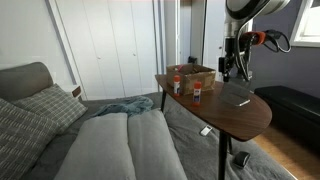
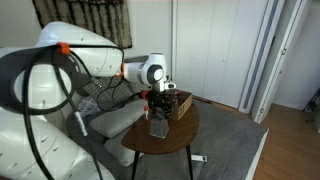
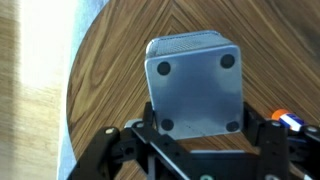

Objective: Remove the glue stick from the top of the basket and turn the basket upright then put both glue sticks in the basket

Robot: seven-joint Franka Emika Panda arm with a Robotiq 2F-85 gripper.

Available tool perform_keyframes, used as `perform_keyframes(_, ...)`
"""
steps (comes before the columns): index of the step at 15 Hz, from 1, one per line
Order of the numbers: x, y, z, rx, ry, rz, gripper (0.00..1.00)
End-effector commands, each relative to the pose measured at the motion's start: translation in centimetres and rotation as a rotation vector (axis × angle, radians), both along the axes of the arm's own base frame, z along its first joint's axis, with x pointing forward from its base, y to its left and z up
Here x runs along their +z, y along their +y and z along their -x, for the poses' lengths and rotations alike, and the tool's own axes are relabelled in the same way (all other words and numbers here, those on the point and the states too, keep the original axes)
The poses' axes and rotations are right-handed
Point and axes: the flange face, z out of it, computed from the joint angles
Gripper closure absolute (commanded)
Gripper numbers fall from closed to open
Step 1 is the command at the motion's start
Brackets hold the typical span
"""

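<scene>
The basket (image 1: 238, 97) is a grey mesh pot standing upside down on the round wooden table (image 1: 250, 118), also visible in an exterior view (image 2: 160, 126). In the wrist view its flat base (image 3: 195, 75) faces up with four dark dots at the corners and nothing on it. My gripper (image 3: 200, 120) is closed on the basket, with a finger on each side of it. It shows in both exterior views (image 1: 235, 70) (image 2: 160, 100). Two red-orange glue sticks (image 1: 178, 86) (image 1: 197, 92) stand beside the box, apart from the gripper.
A brown cardboard box (image 1: 192, 74) sits at the far end of the table, also in an exterior view (image 2: 180, 103). A grey sofa with cushions (image 1: 60, 120) lies next to the table. The table edge (image 3: 75, 110) runs close on the left of the wrist view.
</scene>
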Motion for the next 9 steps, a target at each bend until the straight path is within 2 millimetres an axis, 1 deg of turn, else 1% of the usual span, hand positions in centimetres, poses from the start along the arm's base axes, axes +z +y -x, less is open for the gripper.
perform_keyframes(1, 1.1, -1.1, 2.6, 0.112, -0.158, -0.027, 0.44)
perform_keyframes(3, 0.8, -1.9, 3.5, 0.17, -0.234, -0.057, 0.44)
perform_keyframes(7, -0.8, -3.9, 5.2, 0.254, -0.374, -0.15, 0.44)
perform_keyframes(9, -1.2, -4.7, 6.1, 0.297, -0.44, -0.19, 0.44)
